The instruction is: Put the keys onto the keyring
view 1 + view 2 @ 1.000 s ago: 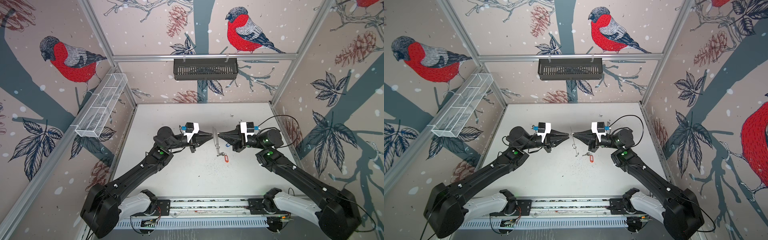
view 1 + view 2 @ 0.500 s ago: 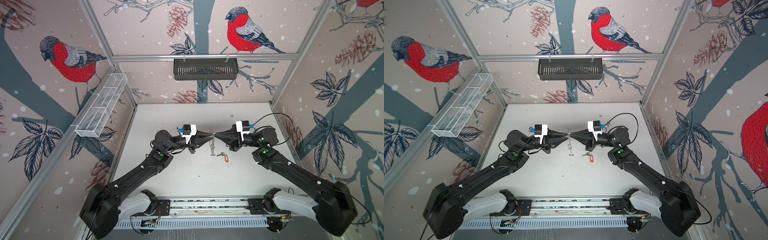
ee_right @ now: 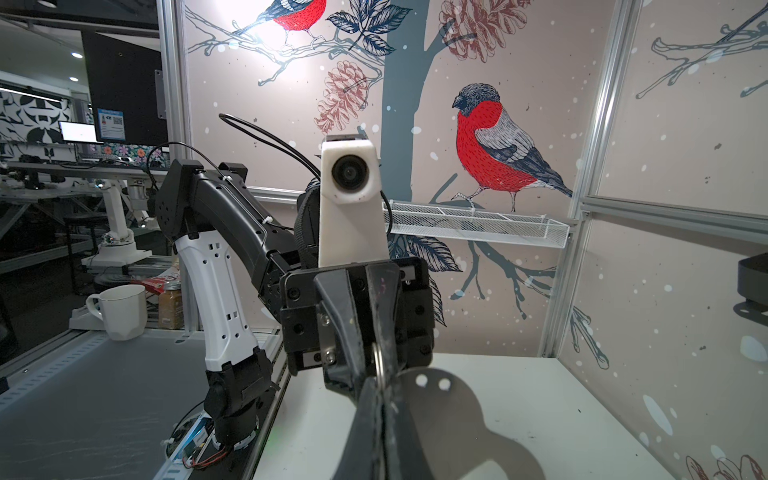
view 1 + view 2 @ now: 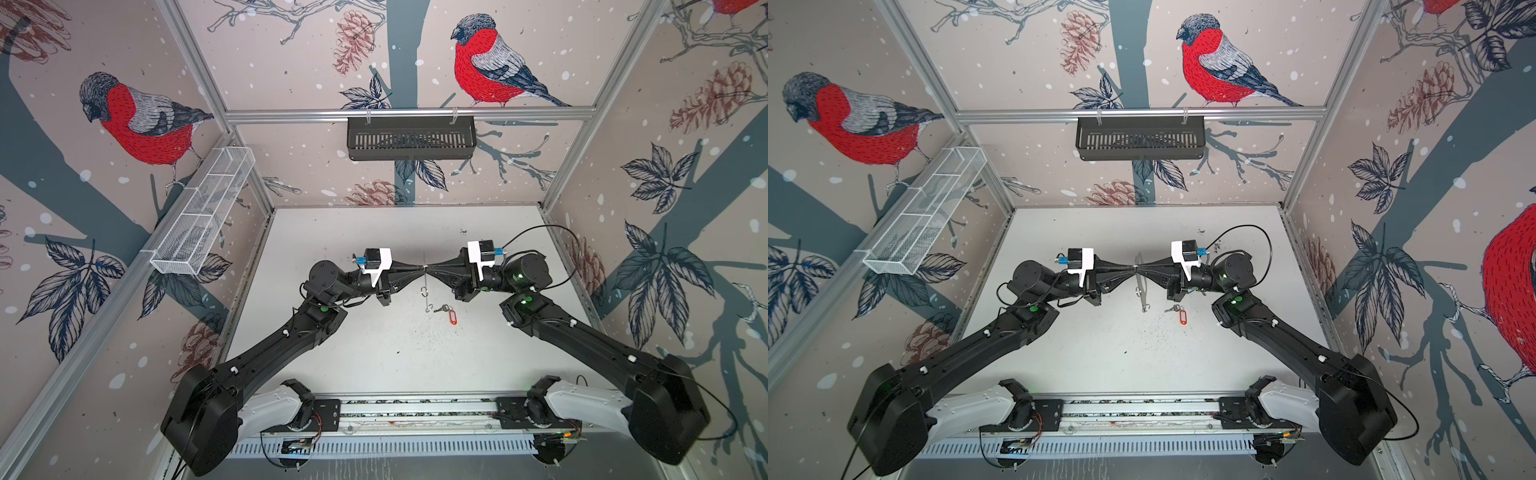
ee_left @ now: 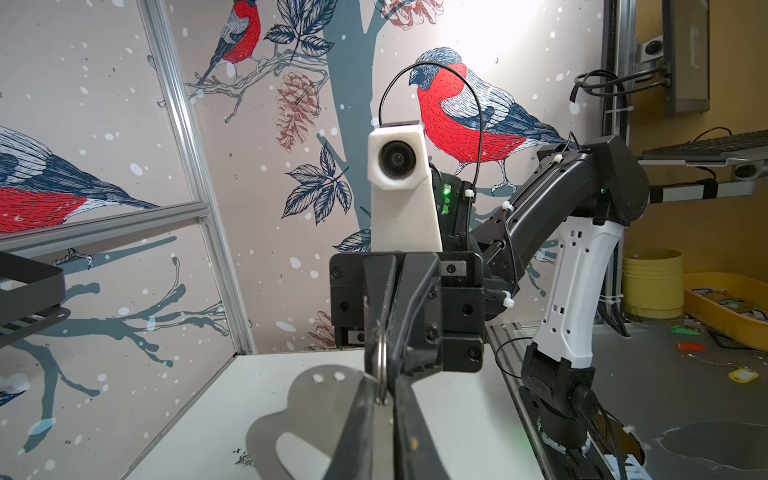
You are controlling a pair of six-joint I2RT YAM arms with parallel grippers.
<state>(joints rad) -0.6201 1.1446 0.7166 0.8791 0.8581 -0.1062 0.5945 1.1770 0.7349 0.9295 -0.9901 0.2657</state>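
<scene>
Top views only: keys [image 4: 444, 308]; left end effector [image 5: 384, 395], right end effector [image 3: 380, 388] clamped on keyring [image 5: 316, 399].

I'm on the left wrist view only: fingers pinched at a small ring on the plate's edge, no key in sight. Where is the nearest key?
Observer: In both top views a key with a red-orange tag lies on the table. It is nearer the robot's base than the keyring, on the right arm's side, not touching it.
Operator: Are there other rings on the plate?
Observer: Yes. In both top views two more small rings show along its edge, away from the pinch.
Operator: How do the grippers line up from above?
Observer: The left gripper and the right gripper meet tip to tip in one straight line, with the keyring edge-on between them.
</scene>
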